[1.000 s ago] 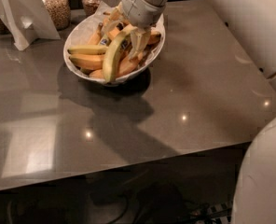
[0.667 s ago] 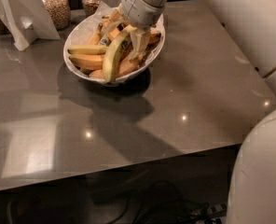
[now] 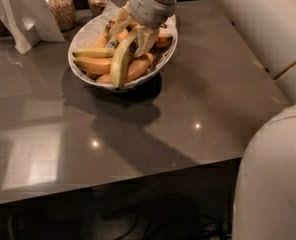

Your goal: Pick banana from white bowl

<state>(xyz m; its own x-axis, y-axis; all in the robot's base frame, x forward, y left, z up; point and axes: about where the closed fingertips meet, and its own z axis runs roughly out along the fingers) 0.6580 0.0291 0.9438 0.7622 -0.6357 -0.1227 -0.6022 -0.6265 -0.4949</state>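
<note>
Several bananas fill the white bowl (image 3: 88, 31) at the far side of the grey table (image 3: 213, 94), and the banana (image 3: 120, 59), long, greenish-yellow and curved, lies on top of the shorter orange ones (image 3: 95, 64). Its long axis runs from the bowl's near rim, where its lower tip points toward the camera, up and away slightly rightward to the tool (image 3: 134, 34). The tool hangs over the bowl's far half, its pale fingers (image 3: 145, 38) still open around the banana's far end.
</note>
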